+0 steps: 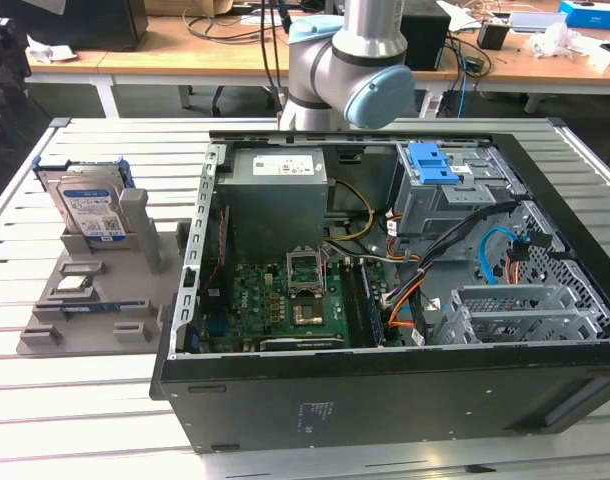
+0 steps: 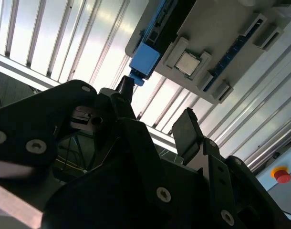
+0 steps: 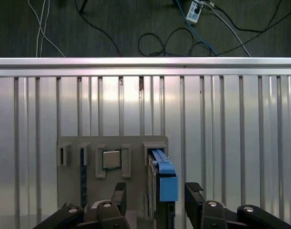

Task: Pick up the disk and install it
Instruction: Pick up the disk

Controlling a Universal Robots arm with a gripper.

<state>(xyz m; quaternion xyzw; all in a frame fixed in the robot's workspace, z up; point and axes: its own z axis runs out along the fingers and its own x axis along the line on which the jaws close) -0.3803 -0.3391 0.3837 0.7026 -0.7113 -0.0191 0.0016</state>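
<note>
On the grey holder [image 1: 95,325], the disk [image 1: 88,205] stands upright beside a chip [image 3: 111,159].

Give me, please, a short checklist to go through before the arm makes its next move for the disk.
1. The disk stands upright in the grey holder: ok.
2. The gripper is open: ok.
3. In the first wrist view the disk's blue edge lies between the two fingers and touches neither: ok.
4. Disk centred between the fingers: not ok, it sits nearer one finger.
5. Fingers low enough to grasp the disk: cannot tell.
6. The drive cage in the computer case has a free slot: ok.
</note>
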